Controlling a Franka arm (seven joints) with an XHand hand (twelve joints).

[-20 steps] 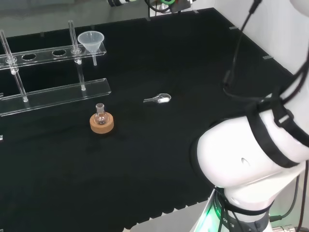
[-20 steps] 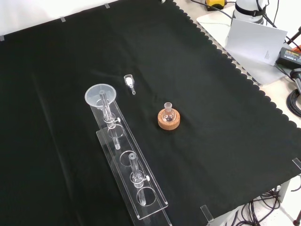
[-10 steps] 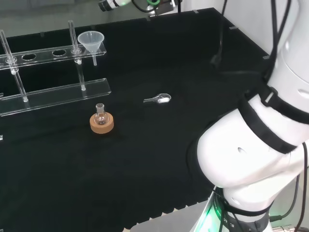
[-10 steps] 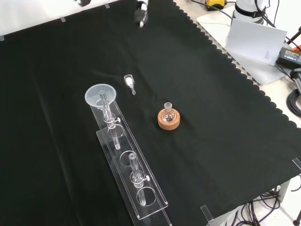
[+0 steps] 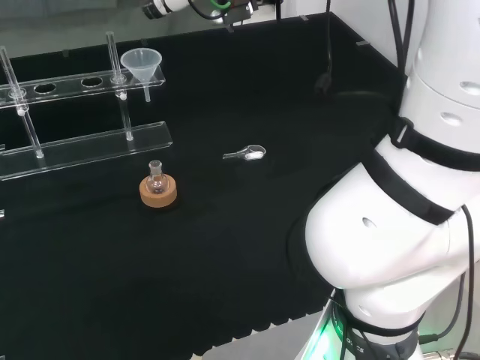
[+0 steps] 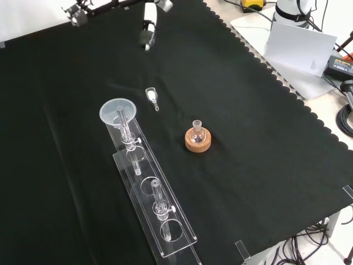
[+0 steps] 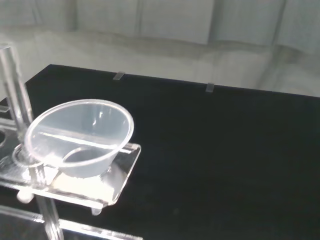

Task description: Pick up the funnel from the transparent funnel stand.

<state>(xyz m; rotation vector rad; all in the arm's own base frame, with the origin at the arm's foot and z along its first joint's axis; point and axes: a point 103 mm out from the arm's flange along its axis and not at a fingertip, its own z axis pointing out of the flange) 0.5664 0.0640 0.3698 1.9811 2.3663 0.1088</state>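
On the end hole of the clear stand [image 6: 144, 182] sits the funnel [image 6: 117, 112], light, thin and slippery, best taken at its wide rim; whether the hand [image 6: 148, 28] is spread, I cannot tell.

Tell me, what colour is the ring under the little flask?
Light brown, cork-coloured ring; clearest in the front view.

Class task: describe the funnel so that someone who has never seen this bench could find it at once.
Find the long clear plastic funnel stand on the black cloth. At its end nearest the small clear scoop sits the clear cone-shaped funnel, the stand's only wide-mouthed piece.
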